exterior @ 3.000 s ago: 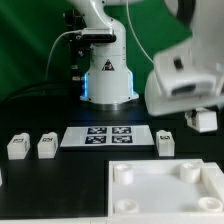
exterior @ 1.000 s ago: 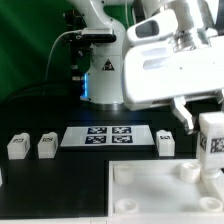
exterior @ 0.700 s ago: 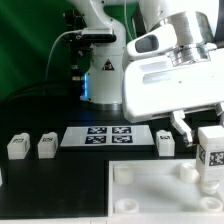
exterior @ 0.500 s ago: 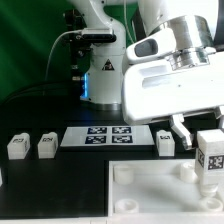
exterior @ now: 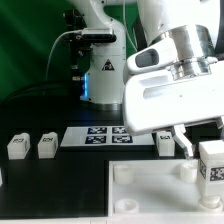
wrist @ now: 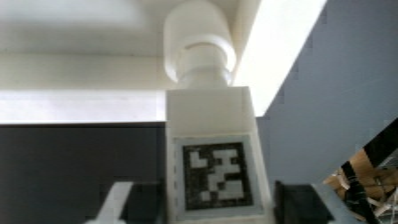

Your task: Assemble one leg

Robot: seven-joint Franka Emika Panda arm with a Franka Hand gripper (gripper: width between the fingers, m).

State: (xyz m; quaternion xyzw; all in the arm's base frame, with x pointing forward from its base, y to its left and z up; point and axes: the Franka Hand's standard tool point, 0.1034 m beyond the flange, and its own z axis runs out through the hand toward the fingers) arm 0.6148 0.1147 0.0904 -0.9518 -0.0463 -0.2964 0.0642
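- Exterior view: the pincer (exterior: 208, 150) is closed on a leg (exterior: 212, 166) and holds it upright at the exterior view's right edge, tag facing the camera.
- The leg stands above the near right corner of the tray (exterior: 150, 196). Whether it touches cannot be told.
- Loose legs (exterior: 46, 146) rest on the worktop (exterior: 60, 195): two at the exterior view's left and one just beside the right end of the marker board (exterior: 100, 135).
- Wrist view: the fingers (wrist: 119, 203) clamp the leg (wrist: 214, 130) from both sides near its tag. Its rounded peg end points toward the tray (wrist: 71, 75).
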